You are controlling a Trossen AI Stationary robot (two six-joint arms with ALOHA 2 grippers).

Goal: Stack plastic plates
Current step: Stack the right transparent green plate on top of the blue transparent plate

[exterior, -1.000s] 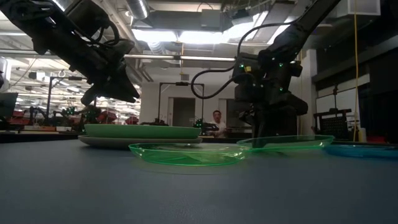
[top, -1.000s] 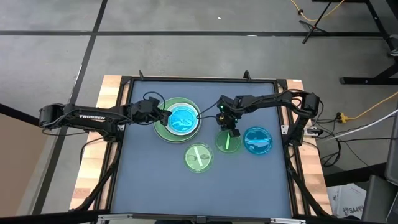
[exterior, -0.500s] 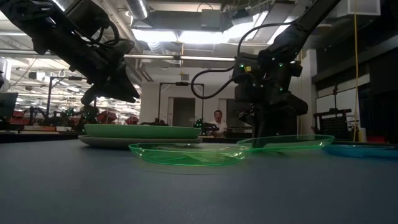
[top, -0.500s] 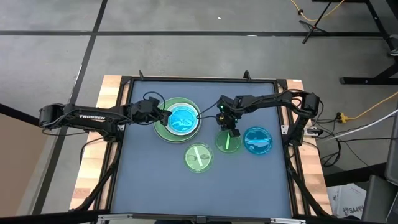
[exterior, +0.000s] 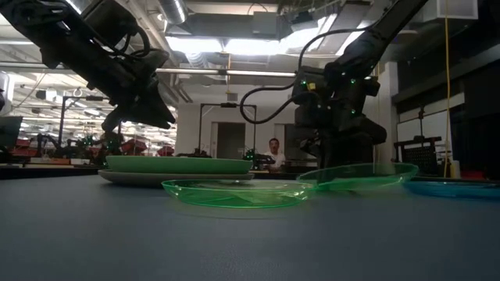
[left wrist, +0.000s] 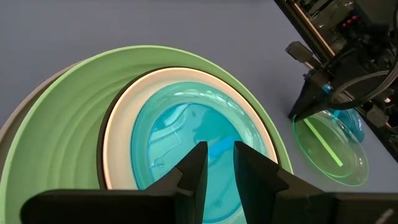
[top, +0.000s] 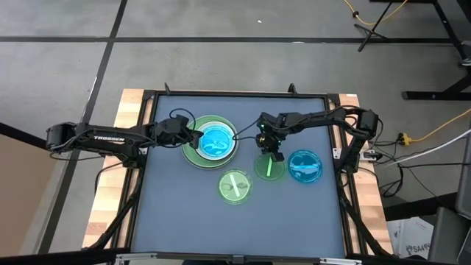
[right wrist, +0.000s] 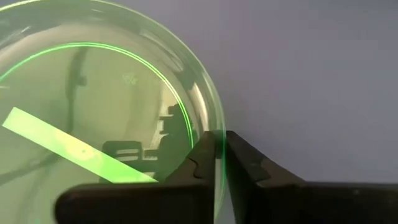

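Right gripper (right wrist: 219, 160): clamped on the rim of the small green plate (top: 269, 168) at its rear edge, one finger inside the rim and one outside. Compared with a second earlier: plate lifted slightly at the gripped side and tilted in the low view, far side raised off the table (top: 184, 221); previously lay flat. Fingers closed tighter over the same interval. Position over the table otherwise unchanged.

Left gripper (left wrist: 217, 163): hovered over the stack (top: 211, 140), fingers parted by a narrow gap, holding nothing. Unchanged from the earlier frames.

Stack, bottom to top: grey plate (exterior: 117, 178), light green plate (left wrist: 74, 118), black plate showing only as a thin dark rim, white plate (left wrist: 118, 134), translucent blue plate (left wrist: 186, 130). Located left of table centre, toward the rear.

Remaining loose plates: second small green plate (top: 235, 185) flat on the table, just ahead of the stack and near the gripped plate; second blue plate (top: 305, 165) flat, just beside the gripped plate on the side away from the stack, rims close.

Clearance: wide bare surface across the front half of the table. Between gripped plate and stack, only a short gap of bare table. Table frame well apart from all plates.

Orientation: round plates, no long axis. Bright green stripe seen in the gripped plate ran diagonally across it in the right wrist view.
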